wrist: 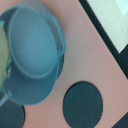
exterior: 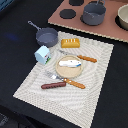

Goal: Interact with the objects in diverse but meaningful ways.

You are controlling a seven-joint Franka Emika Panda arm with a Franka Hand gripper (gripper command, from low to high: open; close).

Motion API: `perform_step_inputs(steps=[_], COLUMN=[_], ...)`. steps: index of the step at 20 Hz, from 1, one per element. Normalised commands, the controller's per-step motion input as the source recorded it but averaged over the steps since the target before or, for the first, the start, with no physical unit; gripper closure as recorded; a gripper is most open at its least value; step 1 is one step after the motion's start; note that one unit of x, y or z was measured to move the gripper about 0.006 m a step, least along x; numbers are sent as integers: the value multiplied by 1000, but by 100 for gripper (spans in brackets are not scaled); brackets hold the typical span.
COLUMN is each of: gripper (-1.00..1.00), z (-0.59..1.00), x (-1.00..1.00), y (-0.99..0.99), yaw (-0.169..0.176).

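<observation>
So, fish (exterior: 71,63) sitting on the plate (exterior: 60,70), bread (exterior: 70,43) and pan (exterior: 46,36) just behind it, carton (exterior: 42,54) beside, sausage (exterior: 53,85) in front, hand not visible, can't tell its state

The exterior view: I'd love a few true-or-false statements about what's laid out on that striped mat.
1. The silver fish lies on the round tan plate. True.
2. The ridged yellow-orange bread loaf sits inside the grey long-handled pan. False: it lies on the striped placemat, beside the pan.
3. The red-brown sausage lies on the mat near its front edge. True.
4. The pale blue house-shaped carton stands on the pink board. False: it stands at the mat's edge, next to the pan.
</observation>
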Motion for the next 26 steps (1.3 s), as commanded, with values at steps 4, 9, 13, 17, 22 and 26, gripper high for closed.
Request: perform_step_inputs(steps=[4, 9, 13, 17, 22, 26], gripper=[-100, -100, -100, -100, -100, -100], z=[-57, -203, -269, -161, -134, -184], x=[535, 405, 187, 248, 271, 210], y=[-747, -692, -573, -639, -653, -708], yaw=[32, 97, 172, 162, 146, 164])
